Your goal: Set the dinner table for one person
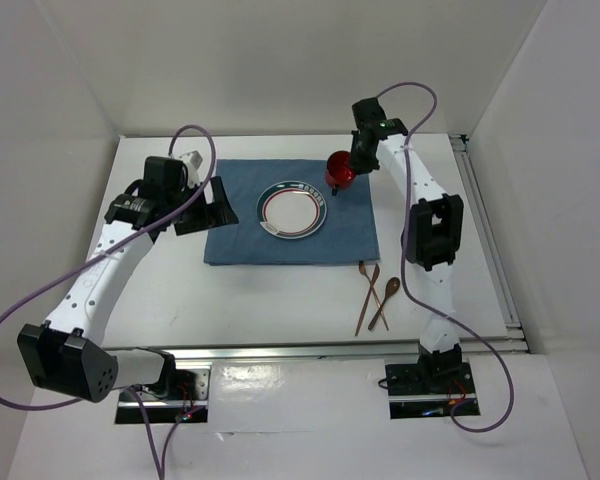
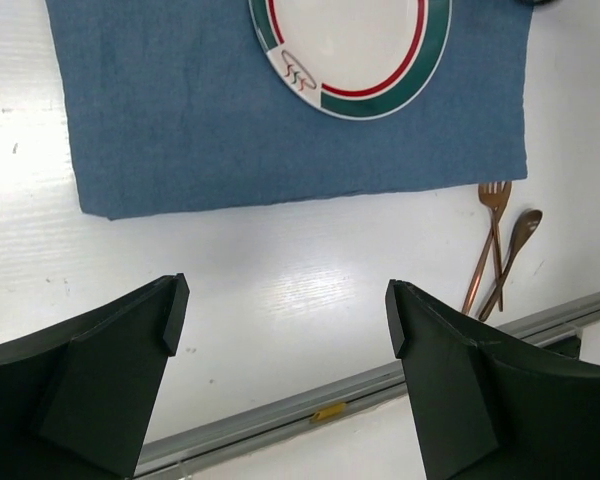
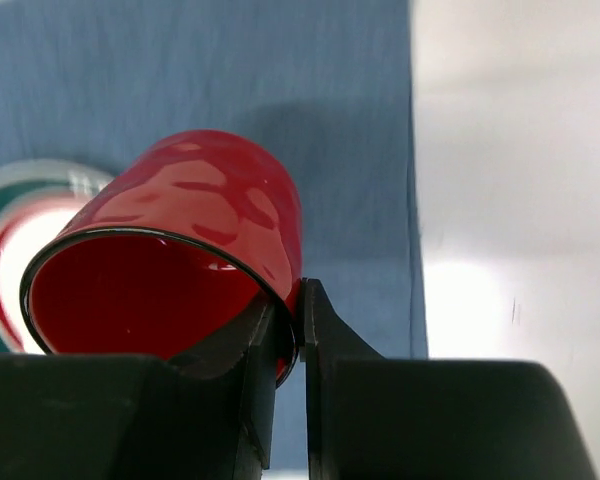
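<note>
A glossy red round cup (image 3: 180,250) hangs tilted in the right claw (image 3: 300,300), its mouth turned towards the wrist camera, and its inside shows only bare red wall. From above it sits over the far right corner of the blue rectangular cloth placemat (image 1: 240,235), just beside the round white plate with green and red rim bands (image 1: 294,210). Whether the cup touches the cloth I cannot tell. The plate lies flat on the middle of the placemat with its white centre bare.

The right claw is nearly closed, its two black fingers pinching the cup's rim, one inside the wall and one outside. The left claw (image 2: 285,305) stands spread wide and holds nothing, hovering over bare tabletop at the placemat's left edge.

The dinner table (image 1: 280,300), a large white top with aluminium rails, carries everything. A copper fork (image 1: 365,295) and a copper spoon (image 1: 387,298) lie on it, crossing, just off the placemat's near right corner.
</note>
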